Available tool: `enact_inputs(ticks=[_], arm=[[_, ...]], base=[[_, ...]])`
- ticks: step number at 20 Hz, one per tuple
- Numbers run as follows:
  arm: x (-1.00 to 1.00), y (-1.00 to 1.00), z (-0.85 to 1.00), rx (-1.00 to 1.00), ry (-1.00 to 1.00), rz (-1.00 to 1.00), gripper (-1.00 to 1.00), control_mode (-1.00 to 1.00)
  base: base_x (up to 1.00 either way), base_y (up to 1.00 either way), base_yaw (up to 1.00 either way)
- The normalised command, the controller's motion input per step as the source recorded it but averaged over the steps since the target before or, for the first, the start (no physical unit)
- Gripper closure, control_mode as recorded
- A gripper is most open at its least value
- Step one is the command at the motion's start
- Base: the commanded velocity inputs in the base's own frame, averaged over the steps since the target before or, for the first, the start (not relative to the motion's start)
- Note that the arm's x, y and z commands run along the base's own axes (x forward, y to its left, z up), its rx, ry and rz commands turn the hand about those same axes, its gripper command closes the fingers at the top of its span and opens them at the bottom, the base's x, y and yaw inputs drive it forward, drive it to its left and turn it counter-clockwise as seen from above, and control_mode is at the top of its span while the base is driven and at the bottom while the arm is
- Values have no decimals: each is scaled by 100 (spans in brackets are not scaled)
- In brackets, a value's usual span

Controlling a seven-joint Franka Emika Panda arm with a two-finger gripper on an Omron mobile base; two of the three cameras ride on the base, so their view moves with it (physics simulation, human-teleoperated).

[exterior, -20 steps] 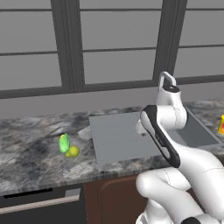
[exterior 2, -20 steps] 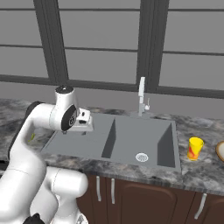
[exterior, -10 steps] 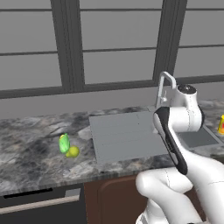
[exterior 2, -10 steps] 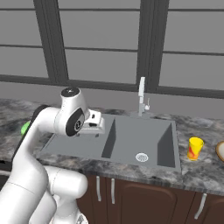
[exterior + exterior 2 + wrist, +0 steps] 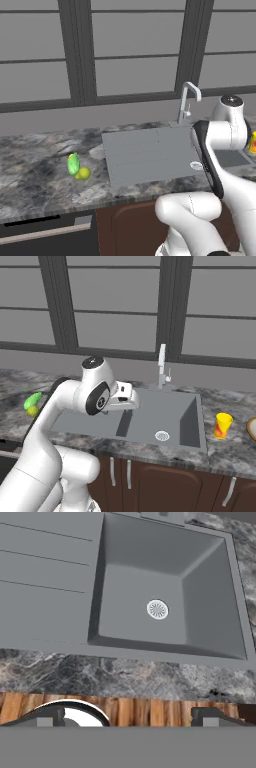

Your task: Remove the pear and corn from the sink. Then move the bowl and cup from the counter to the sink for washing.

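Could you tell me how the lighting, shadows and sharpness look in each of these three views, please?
Left base view: flat, even light, no glare; the pear and corn look small and soft-edged. Right base view: the sink walls shade darker than its floor; the cup is crisp. Hand view: soft shading inside the basin, drain sharp, no motion blur.

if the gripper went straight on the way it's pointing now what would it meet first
Most likely the sink. The hand view looks straight into its basin, with the drain near the middle and nothing lying between. The jaws of the gripper stand open and hold nothing. Exactly where on the basin floor it would land is unclear.
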Motion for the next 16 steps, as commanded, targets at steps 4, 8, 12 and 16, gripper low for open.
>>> enact_inputs(ticks=[4, 8, 12, 16], arm=[[-4, -63, 13, -6, 0, 0, -100, -100], [-1, -63, 9, -2, 2, 0, -100, -100], [0, -63, 7, 0, 12, -1, -100, -100], [0, -58, 4, 0, 12, 0, -100, -100]], base=[[0, 0, 0], [0, 0, 0], [0, 0, 0], [0, 0, 0]])
